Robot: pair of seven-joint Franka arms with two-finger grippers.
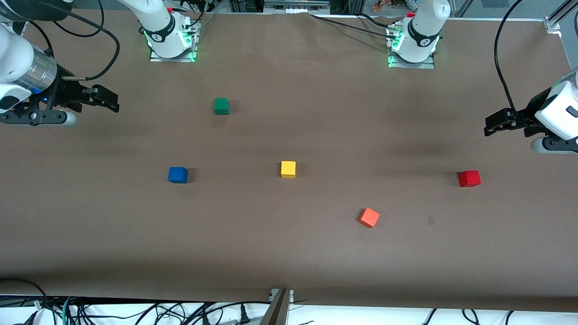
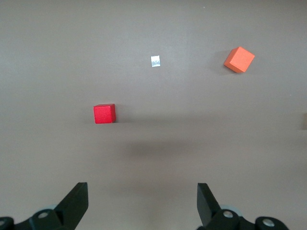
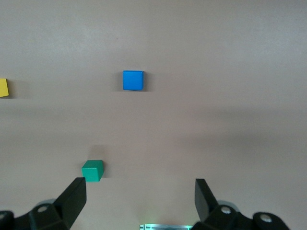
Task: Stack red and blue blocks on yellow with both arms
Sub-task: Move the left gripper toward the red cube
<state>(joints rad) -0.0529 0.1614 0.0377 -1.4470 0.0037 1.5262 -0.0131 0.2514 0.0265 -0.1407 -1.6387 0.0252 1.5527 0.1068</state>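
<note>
The yellow cube (image 1: 288, 169) sits mid-table; an edge of it shows in the right wrist view (image 3: 3, 87). The blue cube (image 1: 178, 174) lies toward the right arm's end and shows in the right wrist view (image 3: 133, 80). The red cube (image 1: 469, 178) lies toward the left arm's end and shows in the left wrist view (image 2: 104, 113). My left gripper (image 1: 490, 125) hangs open and empty in the air at the left arm's end; its own view shows it wide open (image 2: 142, 203). My right gripper (image 1: 113, 100) hangs open and empty at the right arm's end (image 3: 140, 201).
A green cube (image 1: 221, 106) lies farther from the front camera than the blue cube (image 3: 92, 170). An orange-red cube (image 1: 369, 217) lies nearer to the front camera than the yellow one (image 2: 239, 59). A small pale mark (image 2: 155, 61) is on the brown table (image 1: 289, 253).
</note>
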